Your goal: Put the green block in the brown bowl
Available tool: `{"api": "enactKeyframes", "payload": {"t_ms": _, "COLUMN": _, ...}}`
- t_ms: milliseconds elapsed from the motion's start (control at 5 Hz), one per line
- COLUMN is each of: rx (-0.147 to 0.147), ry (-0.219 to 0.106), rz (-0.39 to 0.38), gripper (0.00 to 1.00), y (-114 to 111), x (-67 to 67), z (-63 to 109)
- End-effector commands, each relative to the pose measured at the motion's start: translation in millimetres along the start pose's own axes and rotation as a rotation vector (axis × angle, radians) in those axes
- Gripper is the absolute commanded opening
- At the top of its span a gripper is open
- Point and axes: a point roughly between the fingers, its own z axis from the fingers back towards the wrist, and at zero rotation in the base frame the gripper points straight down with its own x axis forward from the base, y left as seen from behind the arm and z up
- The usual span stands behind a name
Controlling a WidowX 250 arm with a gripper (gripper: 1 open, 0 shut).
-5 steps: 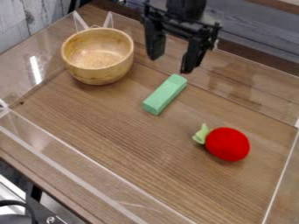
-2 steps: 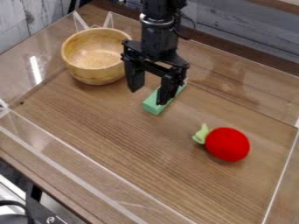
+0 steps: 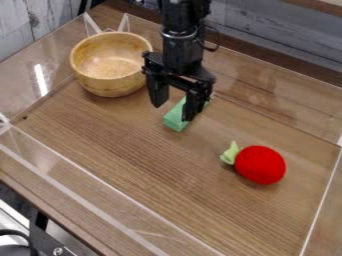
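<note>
The green block (image 3: 175, 119) lies on the wooden table just right of the brown bowl (image 3: 112, 63), and only its near end shows below the gripper. My gripper (image 3: 178, 101) points straight down over the block, open, with one dark finger on each side of the bar. The fingertips hang low around the block's upper part; I cannot tell whether they touch it. The bowl stands at the back left, round, light wood, with nothing inside it.
A red round toy with a green leaf (image 3: 257, 163) lies at the right front. Clear plastic walls (image 3: 80, 190) fence in the tabletop on the front and sides.
The gripper has come down and leftward from above the table's back to straddle the green block. Its jaws stayed open. The block, bowl and red toy have not moved.
</note>
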Motion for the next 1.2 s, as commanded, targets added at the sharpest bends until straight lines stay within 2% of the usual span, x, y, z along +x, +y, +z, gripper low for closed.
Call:
{"api": "enactKeyframes", "payload": {"t_ms": 0, "rx": 0.003, "ry": -0.051, "rz": -0.051, "gripper": 1.0, "y": 5, "x": 7.4, "z": 3.7}}
{"api": "enactKeyframes", "payload": {"t_ms": 400, "rx": 0.0, "ry": -0.073, "rz": -0.245, "gripper": 1.0, "y": 20, "x": 12.2, "z": 15.3}}
{"api": "enactKeyframes", "payload": {"t_ms": 600, "rx": 0.017, "ry": -0.09, "rz": -0.17, "gripper": 1.0, "y": 11, "x": 7.5, "z": 1.8}}
{"api": "enactKeyframes", "payload": {"t_ms": 800, "rx": 0.033, "ry": -0.107, "rz": -0.127, "gripper": 1.0, "y": -4, "x": 4.6, "z": -9.7}}
{"api": "enactKeyframes", "payload": {"t_ms": 1000, "rx": 0.042, "ry": -0.122, "rz": -0.115, "gripper": 1.0, "y": -18, "x": 4.0, "z": -13.0}}
